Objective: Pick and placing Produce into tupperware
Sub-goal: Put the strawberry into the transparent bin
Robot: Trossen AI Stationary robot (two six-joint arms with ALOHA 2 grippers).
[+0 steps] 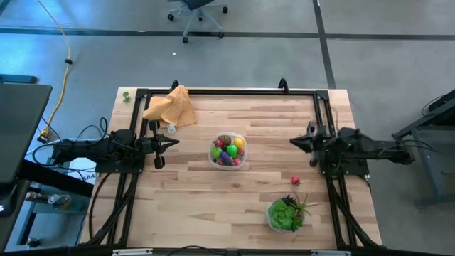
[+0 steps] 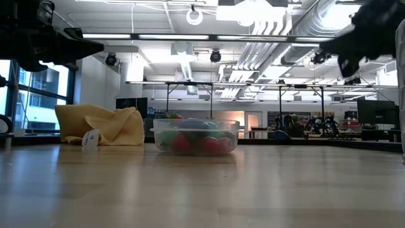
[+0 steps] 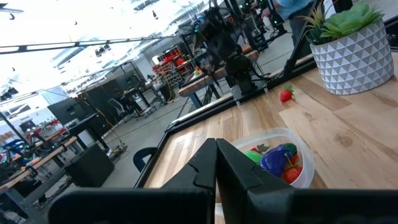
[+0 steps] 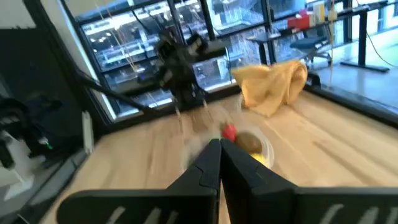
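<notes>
Jaws pressed together, holding nothing, on both the left gripper (image 1: 174, 142) at table left and the right gripper (image 1: 293, 142) at table right. Tupperware (image 1: 227, 151): round, no long axis, upright at table centre, filled with produce (image 1: 226, 150). One red berry (image 1: 295, 180) loose, right of centre, near potted plant (image 1: 286, 214); low view omits the berry. Cloth (image 1: 173, 107) far left

Bright ceiling lights (image 2: 266, 22) are flooding the room evenly; soft glare is lying across the counter (image 2: 202, 190). The right wrist view is smearing with motion blur; the low view's foreground is sitting slightly out of focus.
</notes>
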